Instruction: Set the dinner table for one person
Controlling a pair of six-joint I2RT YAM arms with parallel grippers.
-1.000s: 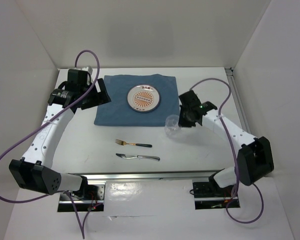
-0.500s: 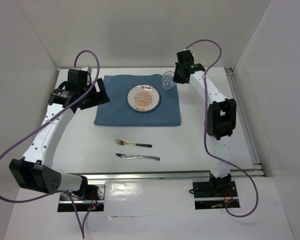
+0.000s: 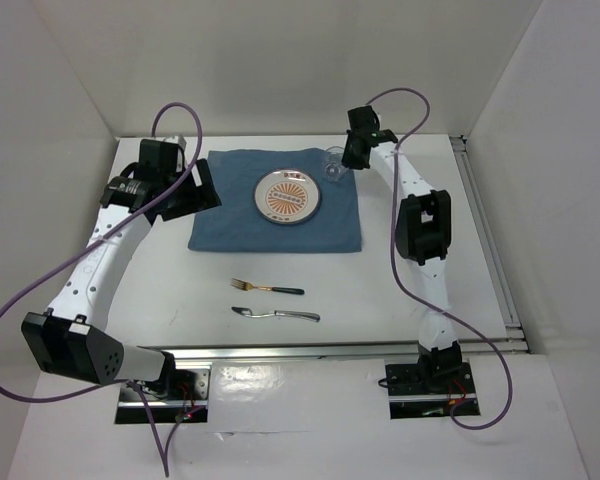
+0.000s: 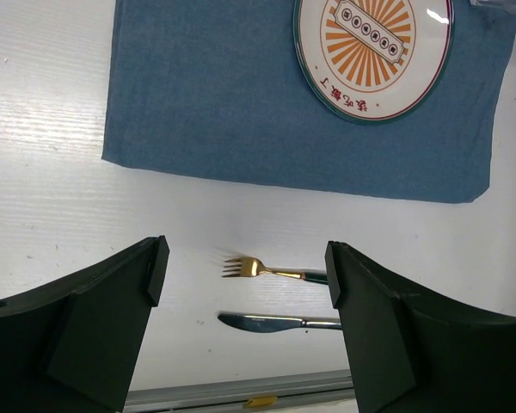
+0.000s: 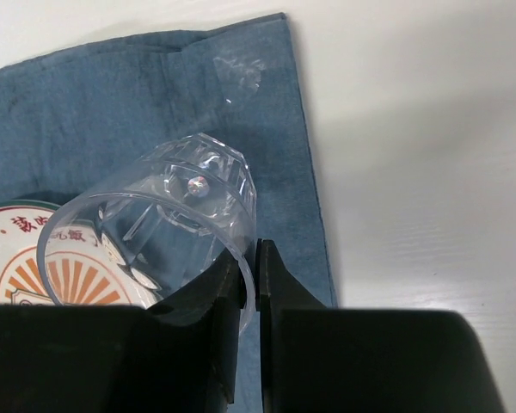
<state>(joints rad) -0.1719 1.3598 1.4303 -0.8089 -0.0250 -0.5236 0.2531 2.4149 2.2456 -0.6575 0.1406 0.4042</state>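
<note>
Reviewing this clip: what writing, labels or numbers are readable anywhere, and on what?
"该吃" (as it looks): red characters on the plate rim, right wrist view; what follows is distorted behind the clear glass.
Same red characters, left wrist view: upside down, too small to read.
Ringed marks across the plate's centre band: too small to read.
Fork, knife, placemat: no text visible.

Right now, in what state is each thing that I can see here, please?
glass, tilted, over the placemat's far right corner
right gripper, shut on the glass's rim
left gripper, open, empty
plate, flat on the placemat, empty
placemat, spread flat
fork, lying on the dinner table
knife, lying beside the fork
</note>
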